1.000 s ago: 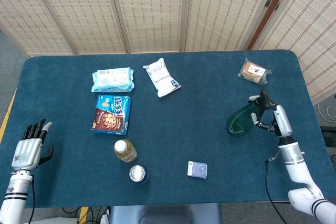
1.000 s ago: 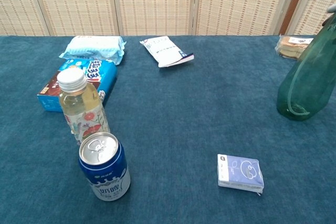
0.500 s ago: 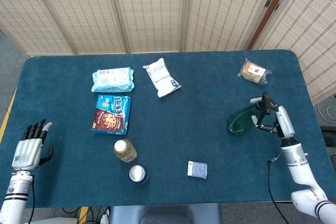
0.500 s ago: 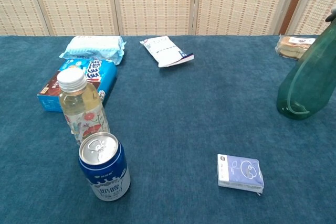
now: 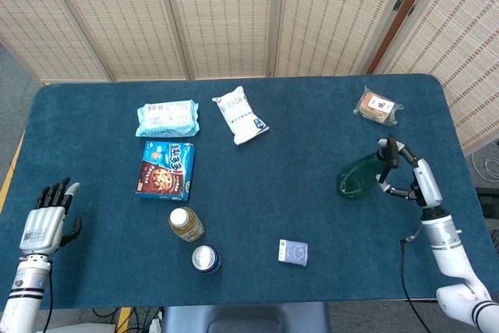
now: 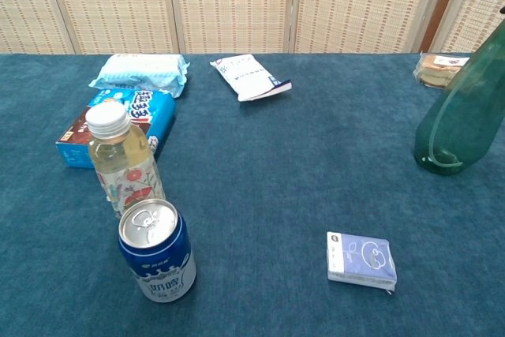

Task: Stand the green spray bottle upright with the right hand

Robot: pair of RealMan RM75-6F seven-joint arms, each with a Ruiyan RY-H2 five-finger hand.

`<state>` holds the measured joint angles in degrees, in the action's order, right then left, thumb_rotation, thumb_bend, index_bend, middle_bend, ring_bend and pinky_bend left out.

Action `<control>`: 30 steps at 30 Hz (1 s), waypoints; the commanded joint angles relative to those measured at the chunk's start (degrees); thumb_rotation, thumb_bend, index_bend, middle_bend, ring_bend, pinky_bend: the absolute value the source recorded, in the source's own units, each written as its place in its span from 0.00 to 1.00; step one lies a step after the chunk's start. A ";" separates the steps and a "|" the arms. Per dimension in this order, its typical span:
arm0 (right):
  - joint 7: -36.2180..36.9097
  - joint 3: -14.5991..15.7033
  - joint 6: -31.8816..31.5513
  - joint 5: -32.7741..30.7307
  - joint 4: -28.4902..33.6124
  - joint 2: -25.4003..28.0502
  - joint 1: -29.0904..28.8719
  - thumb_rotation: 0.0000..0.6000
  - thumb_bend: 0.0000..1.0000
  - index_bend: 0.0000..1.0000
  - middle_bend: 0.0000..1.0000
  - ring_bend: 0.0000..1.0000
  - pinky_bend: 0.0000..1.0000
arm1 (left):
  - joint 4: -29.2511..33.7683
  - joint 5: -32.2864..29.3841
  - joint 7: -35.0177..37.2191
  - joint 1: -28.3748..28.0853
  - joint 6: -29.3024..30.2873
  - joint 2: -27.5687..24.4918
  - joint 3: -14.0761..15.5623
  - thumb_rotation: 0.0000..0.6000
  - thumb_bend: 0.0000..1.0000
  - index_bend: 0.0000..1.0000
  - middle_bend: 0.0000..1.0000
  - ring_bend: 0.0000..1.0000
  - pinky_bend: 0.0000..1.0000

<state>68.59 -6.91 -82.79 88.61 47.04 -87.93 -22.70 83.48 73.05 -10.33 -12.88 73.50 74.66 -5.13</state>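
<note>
The green spray bottle (image 5: 360,177) stands near the right edge of the counter (image 5: 312,161), its round base down on the cloth and its long axis upright, the neck and dark spray head at the top, by the right hand (image 5: 412,179). In the chest view the bottle (image 6: 459,120) shows as translucent green plastic, wide at the base and tapering upward, with a thin dip tube visible inside; its top runs out of that picture. The right hand's fingers (image 5: 392,189) curl round the bottle's upper end, at the neck.

The left hand (image 5: 48,220) lies at the near left edge of the counter, holding nothing, its dark fingers straight and slightly apart.

The counter is covered in a deep blue, felt-like cloth with rounded corners. On it, far left, lies a soft pale-blue tissue pack (image 5: 167,118); just nearer sits a flat cookie box (image 5: 166,168). A white pouch (image 5: 241,115) lies far centre, and a clear-wrapped snack (image 5: 378,106) at the far right. Near the front stand a yellow drink bottle (image 6: 124,159) with a white cap and, just beside it, a blue can (image 6: 156,250). A small card box (image 6: 361,259) lies near centre. Behind the counter stand woven folding screens (image 5: 226,13) in pale panels.
</note>
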 commanded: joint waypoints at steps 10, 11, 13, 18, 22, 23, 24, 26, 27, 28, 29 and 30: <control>-0.88 0.34 0.00 -0.45 -0.02 0.78 0.93 1.00 0.21 0.12 0.10 0.09 0.18 | 1.13 0.07 -0.86 -0.08 0.27 -0.36 -0.10 1.00 0.51 0.05 0.00 0.00 0.00; -1.19 0.53 0.38 -0.50 0.10 1.04 1.04 1.00 0.21 0.11 0.10 0.08 0.18 | 1.33 0.12 -1.04 -0.11 0.32 -0.42 -0.11 1.00 0.51 0.05 0.00 0.00 0.00; -1.92 1.17 1.39 -0.47 0.82 1.93 1.36 1.00 0.21 0.11 0.09 0.08 0.17 | 2.01 0.31 -1.70 -0.20 0.59 -0.70 -0.16 1.00 0.51 0.05 0.00 0.00 0.00; -8.18 4.26 5.38 0.49 4.94 6.98 2.22 1.00 0.21 0.06 0.02 0.02 0.13 | 4.30 0.68 -3.43 -0.53 1.49 -1.64 -0.69 1.00 0.51 0.05 0.00 0.00 0.00; -16.40 6.44 8.78 0.79 10.45 12.02 2.74 1.00 0.21 0.04 0.00 0.00 0.12 | 5.95 0.83 -4.86 -0.81 1.91 -2.30 -0.93 1.00 0.51 0.05 0.00 0.00 0.00; -19.72 7.05 9.87 0.76 12.11 13.54 2.87 1.00 0.21 0.04 0.00 0.00 0.12 | 6.36 0.81 -5.17 -0.84 2.04 -2.47 -1.00 1.00 0.51 0.05 0.00 0.00 0.00; -22.24 7.46 10.62 0.69 13.38 14.61 2.99 1.00 0.21 0.04 0.00 0.00 0.12 | 6.64 0.75 -5.35 -0.85 2.14 -2.59 -1.07 1.00 0.51 0.05 0.00 0.00 0.00; -27.82 8.42 12.29 0.52 16.43 17.05 3.26 1.00 0.21 0.04 0.00 0.00 0.12 | 7.21 0.51 -5.73 -0.91 2.27 -2.86 -1.25 1.00 0.51 0.05 0.00 0.00 0.00; -30.34 8.80 12.94 0.36 17.66 18.04 3.42 1.00 0.21 0.04 0.00 0.00 0.12 | 7.41 0.37 -5.93 -0.93 2.30 -2.96 -1.31 1.00 0.51 0.05 0.00 0.00 0.00; -33.00 9.15 13.54 0.17 18.85 19.01 3.59 1.00 0.21 0.04 0.00 0.00 0.12 | 7.60 0.20 -6.17 -0.95 2.30 -3.04 -1.36 1.00 0.51 0.05 0.00 0.00 0.00; -36.66 9.54 14.26 -0.24 20.41 20.28 3.89 1.00 0.22 0.04 0.00 0.00 0.12 | 7.84 0.02 -6.52 -1.00 2.26 -3.15 -1.38 1.00 0.51 0.05 0.00 0.00 0.00; -38.56 9.69 14.55 -0.52 21.18 20.90 4.08 1.00 0.22 0.04 0.00 0.00 0.12 | 7.96 -0.07 -6.66 -1.03 2.22 -3.20 -1.39 1.00 0.51 0.05 0.00 0.00 0.00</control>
<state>38.43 0.79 -71.38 88.81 62.98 -71.58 -19.55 91.32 73.09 -16.86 -13.87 75.73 71.55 -6.48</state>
